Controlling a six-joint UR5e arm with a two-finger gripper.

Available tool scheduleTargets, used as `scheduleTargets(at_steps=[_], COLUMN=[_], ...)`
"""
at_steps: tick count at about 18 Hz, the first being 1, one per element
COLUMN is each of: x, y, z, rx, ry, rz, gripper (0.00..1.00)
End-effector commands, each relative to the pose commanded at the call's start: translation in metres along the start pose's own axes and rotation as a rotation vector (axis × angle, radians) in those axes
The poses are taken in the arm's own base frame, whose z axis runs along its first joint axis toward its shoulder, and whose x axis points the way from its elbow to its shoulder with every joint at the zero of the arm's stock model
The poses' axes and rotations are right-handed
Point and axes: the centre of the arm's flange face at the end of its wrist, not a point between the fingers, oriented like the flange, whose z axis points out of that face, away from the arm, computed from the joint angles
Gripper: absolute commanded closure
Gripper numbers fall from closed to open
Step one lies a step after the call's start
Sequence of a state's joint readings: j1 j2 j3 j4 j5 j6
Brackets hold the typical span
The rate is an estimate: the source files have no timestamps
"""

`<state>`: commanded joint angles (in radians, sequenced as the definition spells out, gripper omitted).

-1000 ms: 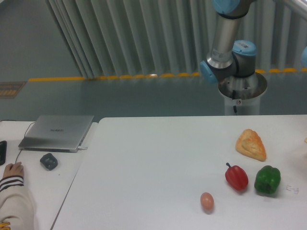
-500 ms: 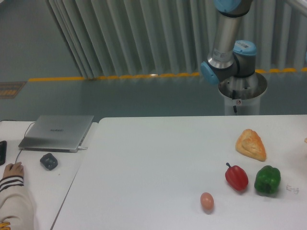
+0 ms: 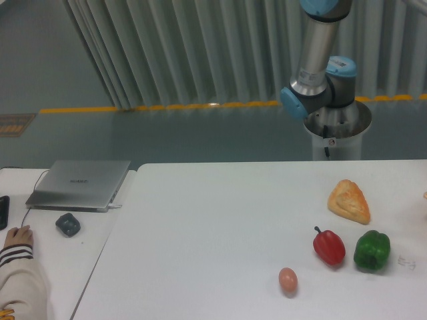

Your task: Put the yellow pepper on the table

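While arm base (image 3: 325, 80) rises behind worktop (image 3: 200, 227) | end effector out of frame, state unknown | yellow pepper nowhere visible, not on worktop | red pepper (image 3: 329, 246), green pepper (image 3: 371, 250) present | placement judged undone

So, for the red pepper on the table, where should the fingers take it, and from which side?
Probably across the red pepper body from above: it lies tilted, its stem up-left. The green pepper sits close on its right, so close the fingers front to back.
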<state>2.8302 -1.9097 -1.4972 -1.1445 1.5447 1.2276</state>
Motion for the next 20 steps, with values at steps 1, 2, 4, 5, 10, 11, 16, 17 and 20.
scheduleTargets(at_steps=[1, 2, 4, 5, 10, 11, 16, 17, 20], x=[-0.003, -0.004, -0.008, -0.011, -0.035, -0.041, -0.053, -0.053, -0.054], y=[-0.001, -0.001, -0.003, -0.003, 0.007, 0.014, 0.025, 0.024, 0.023], z=[0.006, 0.008, 0.014, 0.019, 0.039, 0.041, 0.058, 0.059, 0.057], rx=[0.0, 0.003, 0.011, 0.013, 0.017, 0.018, 0.017, 0.019, 0.021], ry=[-0.005, -0.011, -0.025, -0.03, -0.046, -0.048, -0.054, -0.055, -0.059], rz=[-0.038, -0.078, -0.159, -0.2, -0.321, -0.334, -0.375, -0.39, -0.415], gripper=[0.0, 0.0, 0.0, 0.0, 0.0, 0.0, 0.0, 0.0, 0.0])
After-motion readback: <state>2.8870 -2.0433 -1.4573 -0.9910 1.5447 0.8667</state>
